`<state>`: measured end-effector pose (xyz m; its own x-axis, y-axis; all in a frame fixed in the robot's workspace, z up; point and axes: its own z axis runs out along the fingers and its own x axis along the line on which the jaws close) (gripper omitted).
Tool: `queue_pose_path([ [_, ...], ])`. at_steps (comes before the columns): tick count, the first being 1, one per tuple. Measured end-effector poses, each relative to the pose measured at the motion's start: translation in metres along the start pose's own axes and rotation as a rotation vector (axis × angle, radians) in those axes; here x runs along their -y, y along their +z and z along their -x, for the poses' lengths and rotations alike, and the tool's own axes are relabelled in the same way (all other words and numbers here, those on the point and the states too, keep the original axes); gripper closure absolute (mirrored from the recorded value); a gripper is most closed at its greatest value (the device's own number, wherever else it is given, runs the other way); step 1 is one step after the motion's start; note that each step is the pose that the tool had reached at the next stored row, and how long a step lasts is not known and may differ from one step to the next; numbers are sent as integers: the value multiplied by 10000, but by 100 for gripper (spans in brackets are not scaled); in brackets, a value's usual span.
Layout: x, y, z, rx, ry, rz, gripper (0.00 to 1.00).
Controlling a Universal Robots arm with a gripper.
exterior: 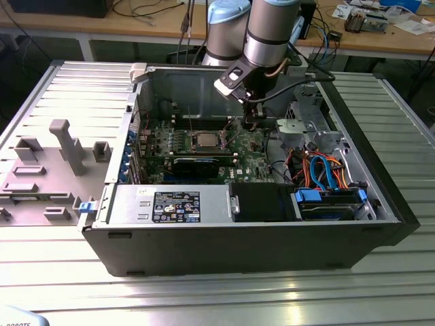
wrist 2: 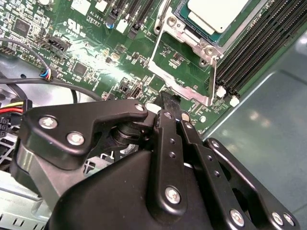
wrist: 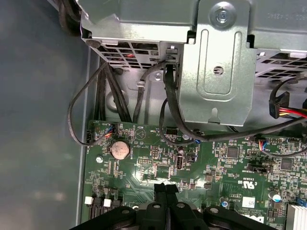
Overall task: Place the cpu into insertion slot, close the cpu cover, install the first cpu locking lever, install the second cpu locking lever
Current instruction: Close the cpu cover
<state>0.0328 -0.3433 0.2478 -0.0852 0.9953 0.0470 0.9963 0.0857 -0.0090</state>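
Note:
The cpu (exterior: 206, 140) lies in the insertion slot (exterior: 204, 149) on the green motherboard, silver top up; the second wrist view shows the same cpu (wrist 2: 218, 14). The cpu cover (wrist 2: 184, 86) is swung open, away from the socket, with bare green board showing through its window. My gripper (exterior: 252, 122) hangs just above the board, to the exterior view's right of the socket. In both wrist views its black fingertips (wrist: 165, 188) are pressed together with nothing between them, and the gripper (wrist 2: 169, 99) hovers beside the cover's outer edge. I cannot make out the locking levers.
Black memory slots (wrist 2: 254, 43) run beside the socket. A metal drive cage (wrist: 216, 62) with black cables (wrist: 170, 105) stands past the board's edge. The power supply (exterior: 170, 204) and the blue and orange cables (exterior: 326, 170) fill the case front. A grey fixture plate (exterior: 47, 170) lies outside.

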Motion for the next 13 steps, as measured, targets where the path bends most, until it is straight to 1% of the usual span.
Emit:
queue_pose_path([
  [1,0,11,1,1,0,0,89],
  [13,15,13,0,1,1,0,89],
])
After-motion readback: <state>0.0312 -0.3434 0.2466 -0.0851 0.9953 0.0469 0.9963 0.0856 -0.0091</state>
